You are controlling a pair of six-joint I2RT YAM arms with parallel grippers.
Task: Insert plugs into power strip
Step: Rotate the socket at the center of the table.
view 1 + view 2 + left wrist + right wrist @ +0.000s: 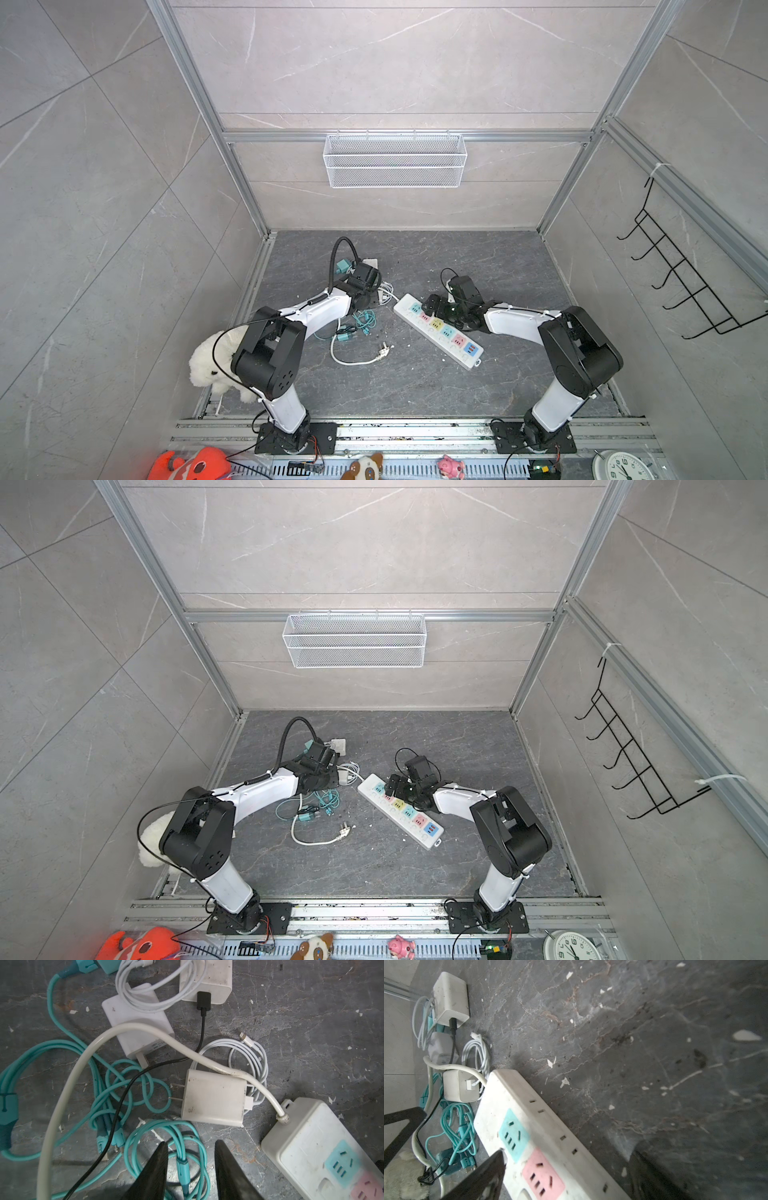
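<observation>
A white plush toy (210,368) lies at the left edge of the dark floor (415,386), partly hidden by the left arm. That arm stretches over the plugs (343,336), which all lie loose on the floor to the left of the power strip (440,334), none seated in a socket. In the left wrist view the left gripper (190,1147) hangs above a loop of teal cable (181,1167), its jaws partly apart with nothing between them. Just ahead of its tips a white plug (214,1099) lies on its side, prongs bare, its white cable (261,1064) coiled beside it. The strip's thick white cord (143,1027) runs across this plug to the strip's end. Beyond lie a second white plug (139,1028) and a third white plug (207,980) with a black cable (203,1028) plugged into it. One teal plug (108,965) and another teal plug (8,1109) show at the frame's edges. In a top view the cord curls round to its pronged plug (384,350) on bare floor. Further right, the power strip lies diagonally, pastel sockets facing up. The right gripper (571,1167) sits over the teal and pink sockets at the cord end, jaws spread wide to either side of the strip, gripping nothing. One finger (488,1172) overlaps the strip's near edge, and I cannot tell whether it touches.
</observation>
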